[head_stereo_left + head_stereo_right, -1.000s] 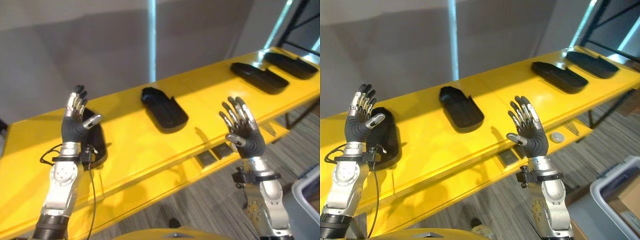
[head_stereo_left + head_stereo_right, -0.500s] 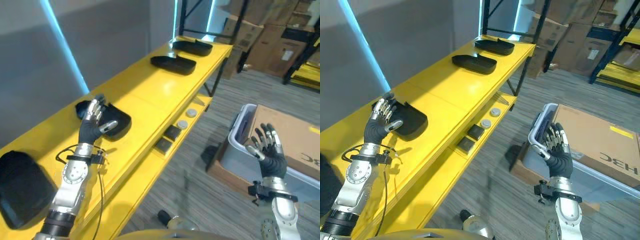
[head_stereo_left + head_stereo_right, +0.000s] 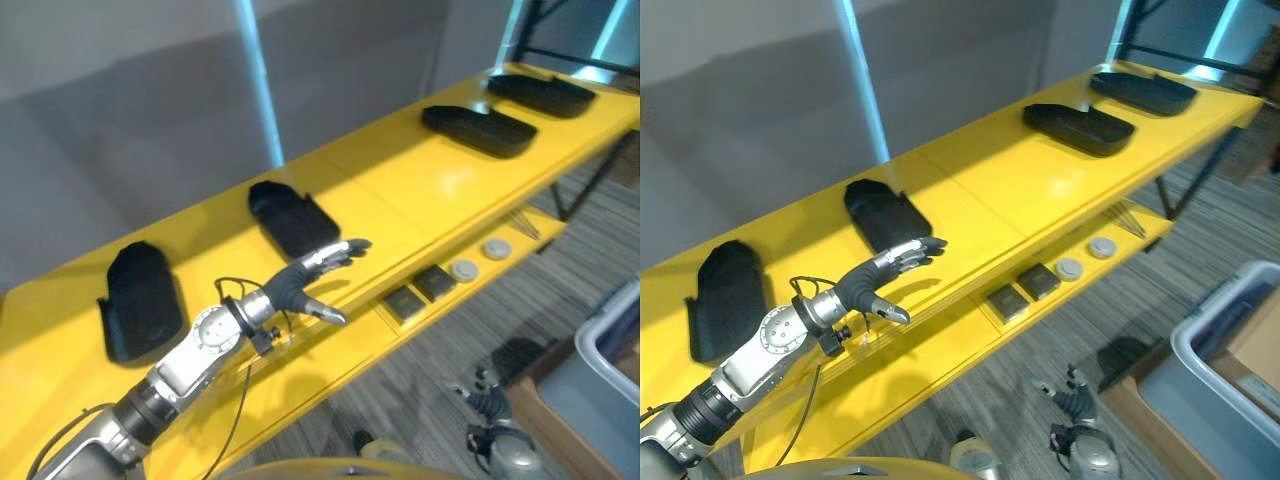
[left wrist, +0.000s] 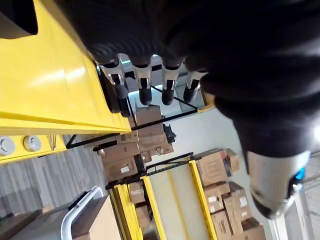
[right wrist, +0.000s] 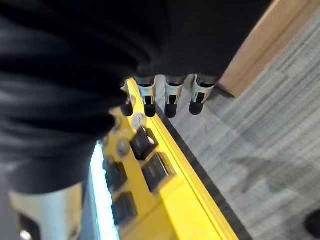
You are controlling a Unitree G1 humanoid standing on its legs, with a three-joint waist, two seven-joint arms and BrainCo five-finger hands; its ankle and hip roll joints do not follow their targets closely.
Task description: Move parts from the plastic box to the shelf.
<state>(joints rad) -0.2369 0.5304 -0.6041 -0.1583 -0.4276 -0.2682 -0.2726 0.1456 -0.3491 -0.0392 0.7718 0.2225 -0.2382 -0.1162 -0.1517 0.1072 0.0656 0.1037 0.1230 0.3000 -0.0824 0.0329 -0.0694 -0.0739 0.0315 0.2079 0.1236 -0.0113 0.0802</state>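
Observation:
Several black moulded parts lie along the yellow shelf (image 3: 400,190): one at the left (image 3: 140,300), one near the middle (image 3: 292,217) and two further right (image 3: 478,130) (image 3: 540,93). My left hand (image 3: 305,275) reaches out over the shelf's front edge, just in front of the middle part, open and holding nothing. My right hand (image 3: 1072,390) hangs low above the floor, open and empty, its fingers (image 5: 170,102) straight in the right wrist view. A corner of the grey plastic box (image 3: 1230,345) stands on the floor at the right.
On the lower yellow ledge (image 3: 440,300) lie four dark square pieces (image 3: 405,300) (image 3: 435,282) and several round discs (image 3: 463,269) (image 3: 497,248). A cardboard box (image 3: 1268,350) sits in the plastic box. A grey wall rises behind the shelf. Racks of cartons (image 4: 145,145) stand further off.
The camera has swung back left, from the box toward the shelf. My left arm now stretches forward and lower along the shelf front. My right hand has dropped low near the floor.

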